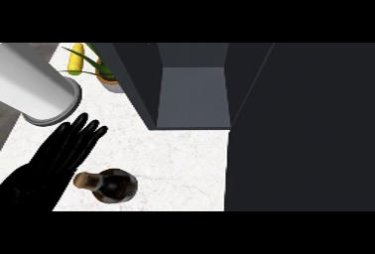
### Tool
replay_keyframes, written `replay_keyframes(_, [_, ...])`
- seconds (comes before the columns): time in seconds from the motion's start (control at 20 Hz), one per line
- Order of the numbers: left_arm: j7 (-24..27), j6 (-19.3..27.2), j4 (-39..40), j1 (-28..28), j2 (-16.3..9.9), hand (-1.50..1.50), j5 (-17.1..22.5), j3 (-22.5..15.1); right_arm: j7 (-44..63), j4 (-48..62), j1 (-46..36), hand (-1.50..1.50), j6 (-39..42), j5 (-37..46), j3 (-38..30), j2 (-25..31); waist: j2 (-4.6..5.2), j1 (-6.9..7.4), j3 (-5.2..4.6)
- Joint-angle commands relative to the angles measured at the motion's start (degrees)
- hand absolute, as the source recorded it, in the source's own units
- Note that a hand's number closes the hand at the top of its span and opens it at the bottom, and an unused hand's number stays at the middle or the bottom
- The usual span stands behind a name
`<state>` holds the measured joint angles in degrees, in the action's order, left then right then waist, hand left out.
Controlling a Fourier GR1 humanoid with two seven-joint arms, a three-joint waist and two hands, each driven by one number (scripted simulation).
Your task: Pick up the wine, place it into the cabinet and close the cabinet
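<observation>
- At the near edge of the counter (pixel 183 163), toward seven o'clock: a dark wine bottle (pixel 116 186), seen from above, cork pointing to about ten o'clock, standing on the white marbled top.
- Just beside it, at nine o'clock of the bottle: a black hand (pixel 62 154), fingers straight and spread, tips aimed at about one o'clock; open, holding nothing. Close to the cork, contact impossible to judge from this angle.
- Only one hand on show, coming in from the lower left; by its place taken as the left hand, with the other nowhere in view.
- Farther out, at ten o'clock: a broad light grey cylinder (pixel 33 87) with a darker ringed end, slanting in from the upper left edge, its end just above the fingertips.
- Beyond that, at eleven o'clock: a potted plant (pixel 106 74) with long green leaves, and a yellow object (pixel 75 64) beside it, partly hidden by the plant's leaves.
- At twelve o'clock, well apart from the bottle: a dark cabinet (pixel 190 84), open, grey interior floor showing between its walls.
- Filling the three o'clock side from far to near: a large dark panel (pixel 300 129), apparently the cabinet's open door, overhanging the counter's right part.
</observation>
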<state>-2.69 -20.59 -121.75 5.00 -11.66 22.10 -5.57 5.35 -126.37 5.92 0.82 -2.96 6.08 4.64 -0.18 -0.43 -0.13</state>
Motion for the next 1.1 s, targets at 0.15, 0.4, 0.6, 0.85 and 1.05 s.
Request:
replay_keyframes(0.15, [-12.6, -3.0, -6.9, 0.4, -8.4, -1.5, 21.1, 4.8, 9.9, -14.3, 7.7, -1.5, 1.2, -3.2, 6.7, 0.0, -0.07, -0.24, 0.13])
replay_keyframes(0.4, [-18.4, 0.2, -15.9, 4.3, -12.2, -1.5, 29.2, 9.7, 19.1, -22.4, 6.4, -1.5, -2.9, 0.8, 11.4, -1.1, -0.04, 0.56, 0.1])
replay_keyframes(0.6, [-20.5, 1.4, -16.8, 4.6, -13.7, -1.5, 35.2, 14.3, 17.8, -23.5, 10.1, -1.5, -2.7, 3.3, 15.6, -1.0, -0.12, 0.44, 0.12])
replay_keyframes(0.85, [-24.9, 6.7, -19.0, 2.7, -13.7, -1.5, 34.4, 13.5, 23.5, -23.9, 4.2, -1.5, -6.3, 6.2, 16.9, -1.2, -0.07, 0.5, 0.12])
replay_keyframes(1.05, [-20.9, -1.1, -12.6, 4.8, -11.5, -1.5, 30.7, 14.3, 22.6, -24.3, 6.2, -1.5, -9.3, 11.6, 23.6, -1.8, -0.11, 0.25, 0.07])
